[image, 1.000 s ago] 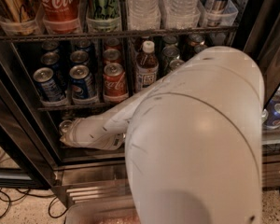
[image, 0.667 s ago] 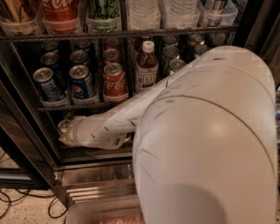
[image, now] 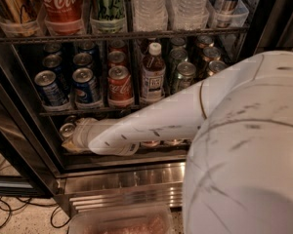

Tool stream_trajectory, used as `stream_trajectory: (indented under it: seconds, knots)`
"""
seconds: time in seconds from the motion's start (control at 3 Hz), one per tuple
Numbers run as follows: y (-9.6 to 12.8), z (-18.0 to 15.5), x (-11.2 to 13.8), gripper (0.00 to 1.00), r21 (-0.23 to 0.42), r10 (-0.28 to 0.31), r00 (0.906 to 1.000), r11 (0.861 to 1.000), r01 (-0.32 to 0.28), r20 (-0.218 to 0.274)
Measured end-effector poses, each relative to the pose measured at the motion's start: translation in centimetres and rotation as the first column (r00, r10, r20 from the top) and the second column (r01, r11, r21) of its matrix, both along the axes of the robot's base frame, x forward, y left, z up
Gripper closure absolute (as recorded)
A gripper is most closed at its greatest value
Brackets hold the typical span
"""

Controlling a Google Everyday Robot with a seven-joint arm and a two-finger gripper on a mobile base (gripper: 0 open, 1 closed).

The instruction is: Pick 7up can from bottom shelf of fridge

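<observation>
One claw (image: 70, 143), mine, sits low in the fridge (image: 136, 178) on the bottom shelf (image: 158, 151), right beside the 7up can (image: 66, 129). Can't tell whether it's gripping it. Pepsi cans (image: 85, 85) are just above that can.

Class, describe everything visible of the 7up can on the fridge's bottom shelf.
Only the shiny, round silver top of the 7up can shows, at the left end of the dim bottom shelf. It seems upright; the robot's white arm hides most of its body. The tool is right beside it, just below; whether they touch cannot be told.
</observation>
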State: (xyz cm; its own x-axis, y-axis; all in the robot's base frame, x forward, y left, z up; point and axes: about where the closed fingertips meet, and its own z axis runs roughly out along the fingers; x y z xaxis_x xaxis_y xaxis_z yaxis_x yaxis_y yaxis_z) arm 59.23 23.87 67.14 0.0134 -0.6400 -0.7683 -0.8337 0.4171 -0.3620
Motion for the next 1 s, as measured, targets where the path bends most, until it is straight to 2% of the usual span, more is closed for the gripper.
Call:
stream_trajectory:
  seconds: [0.67, 1.0]
  knots:
    - [-1.6, 1.6, -2.4, 1.0, 0.027, 0.07, 0.9972, 0.997, -0.069, -0.026]
    - [-1.2, 2.3, -4.6, 1.0, 0.049, 0.16, 0.986, 0.986, -0.158, -0.046]
